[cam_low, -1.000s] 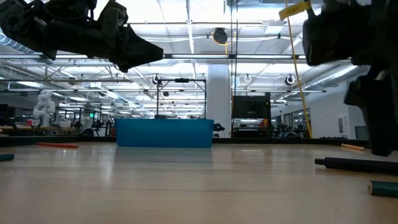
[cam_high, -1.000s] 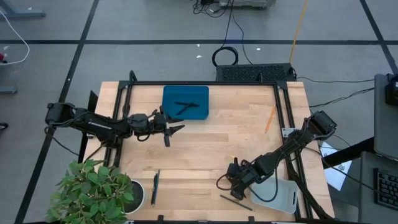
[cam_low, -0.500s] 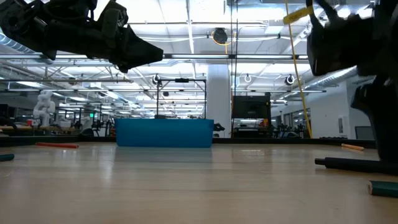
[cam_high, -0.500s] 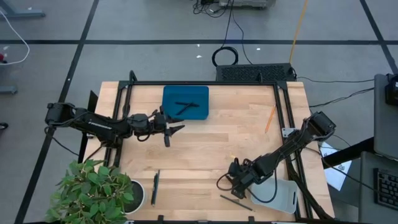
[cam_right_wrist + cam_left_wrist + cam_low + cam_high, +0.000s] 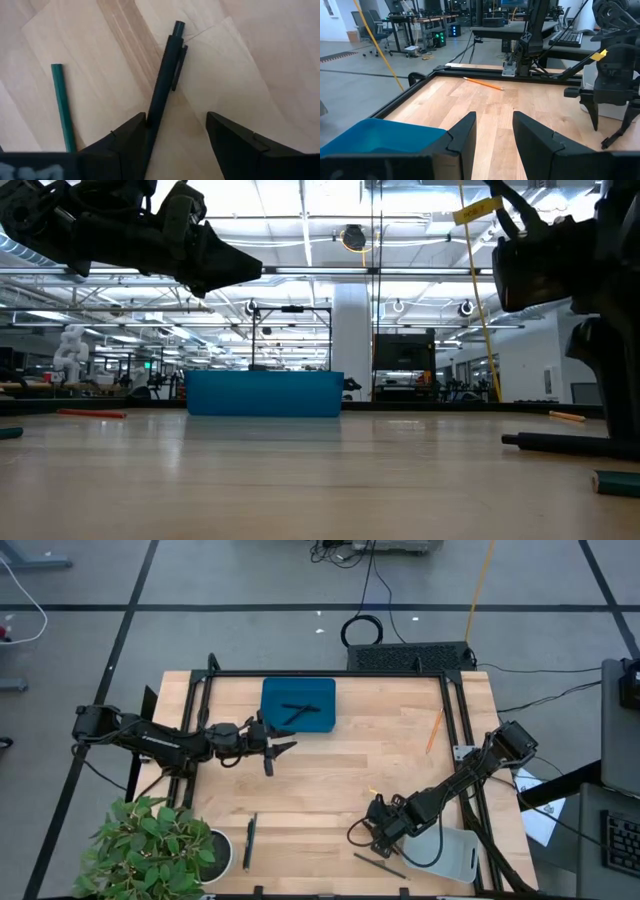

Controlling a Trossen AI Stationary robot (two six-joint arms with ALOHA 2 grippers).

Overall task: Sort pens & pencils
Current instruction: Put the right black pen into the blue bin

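Note:
A black pen with a clip (image 5: 167, 75) lies flat on the wood near the table's front right, also seen in the low view (image 5: 560, 442). My right gripper (image 5: 176, 117) (image 5: 378, 830) points steeply down over it, open, one finger on each side of the pen's near end. A dark green pencil (image 5: 62, 107) (image 5: 378, 865) lies beside it, nearer the front edge. The blue tray (image 5: 272, 720) at the far middle has two black pens (image 5: 298, 710) lying in it. My left gripper (image 5: 493, 117) (image 5: 290, 747) hovers level beside the tray, open, with nothing between its fingers. My right gripper comes at the black pen from above, slanting, with its fingers across the pen. The pen's near end (image 5: 152, 107) runs up against the inner edge of one finger (image 5: 132, 137); I cannot tell whether they touch. The pen lies flat on the table.
An orange pencil (image 5: 434, 730) lies at the far right. A dark stick (image 5: 250, 840) lies by the potted plant (image 5: 150, 845) at the front left. A red pencil (image 5: 90, 413) shows far left in the low view. A white container (image 5: 455, 855) stands at the front right.
My right gripper has tipped a little further downward over the black pen, which stays on the table. My left arm has kept still.

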